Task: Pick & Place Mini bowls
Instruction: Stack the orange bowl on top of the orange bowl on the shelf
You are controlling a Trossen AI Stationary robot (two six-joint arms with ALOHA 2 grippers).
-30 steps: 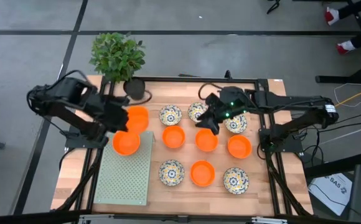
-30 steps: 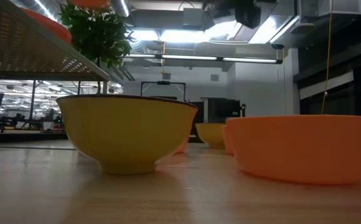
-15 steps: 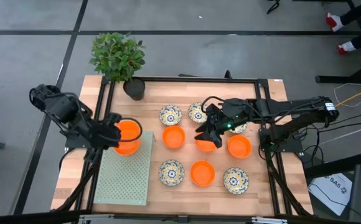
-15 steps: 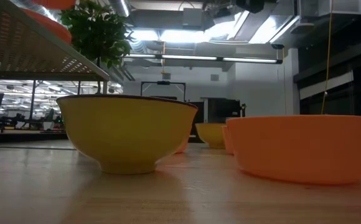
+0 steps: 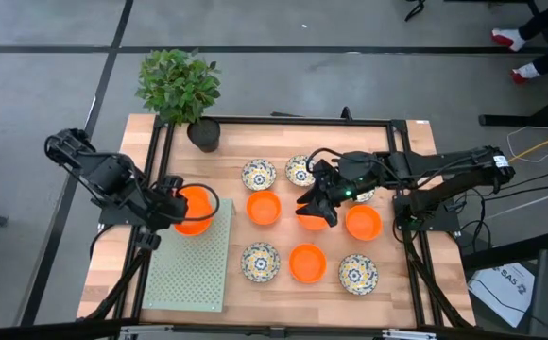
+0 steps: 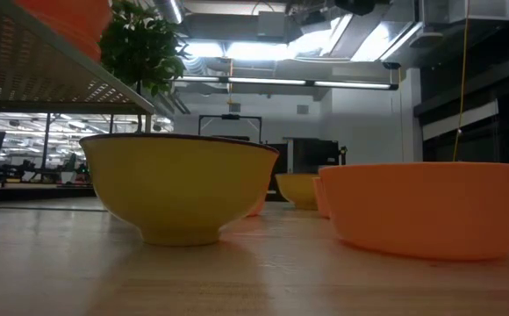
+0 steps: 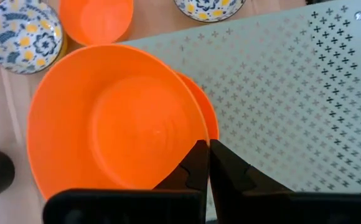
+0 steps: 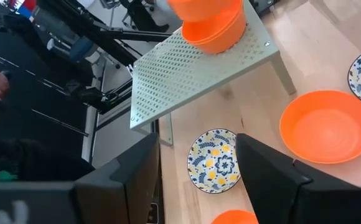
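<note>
An orange mini bowl [image 7: 115, 118] is pinched by its rim in the clenched fingers of the left gripper [image 7: 204, 163], held directly over a second orange bowl [image 7: 200, 109] that sits on the raised pale green perforated rack [image 5: 191, 264] at the table's left side. Across the wooden table [image 5: 416, 283], more orange bowls [image 5: 307, 262] and floral-patterned bowls [image 5: 260, 262] lie in loose rows, all empty. The right gripper [image 5: 314, 204] hangs over the middle of them, fingers spread and holding nothing.
</note>
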